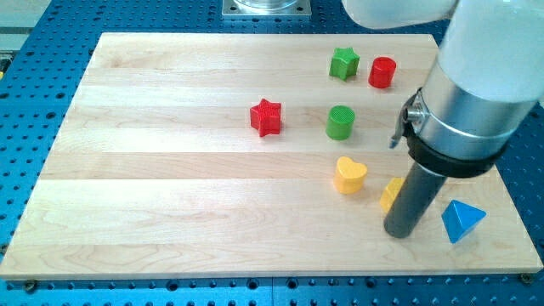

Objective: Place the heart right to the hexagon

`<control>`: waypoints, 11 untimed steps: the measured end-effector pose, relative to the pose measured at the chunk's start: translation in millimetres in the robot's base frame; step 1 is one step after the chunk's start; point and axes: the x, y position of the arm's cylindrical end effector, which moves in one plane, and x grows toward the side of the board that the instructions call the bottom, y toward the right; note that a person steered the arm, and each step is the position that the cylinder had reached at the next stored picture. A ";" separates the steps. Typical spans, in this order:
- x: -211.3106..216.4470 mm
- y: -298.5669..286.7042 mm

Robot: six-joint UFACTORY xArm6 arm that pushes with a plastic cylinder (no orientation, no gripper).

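Note:
A yellow heart (349,175) lies on the wooden board at the view's lower right. Just to its right a yellow block (392,193), probably the hexagon, is mostly hidden behind my rod. My tip (401,234) rests on the board at the lower right edge of that yellow block, touching or nearly touching it, and about 60 px to the right of and below the heart.
A blue triangle (462,220) lies right of my tip. A green cylinder (340,122) and a red star (266,117) lie above the heart. A green star (344,64) and a red cylinder (382,72) sit near the board's top edge.

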 end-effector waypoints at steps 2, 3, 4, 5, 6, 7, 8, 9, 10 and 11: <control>-65.5 -114.6; -71.1 -39.0; -72.1 1.3; -74.6 14.4; -123.1 -5.4; -104.9 39.6; -54.9 63.8; -84.3 43.1; -106.2 -62.5; -16.6 -81.5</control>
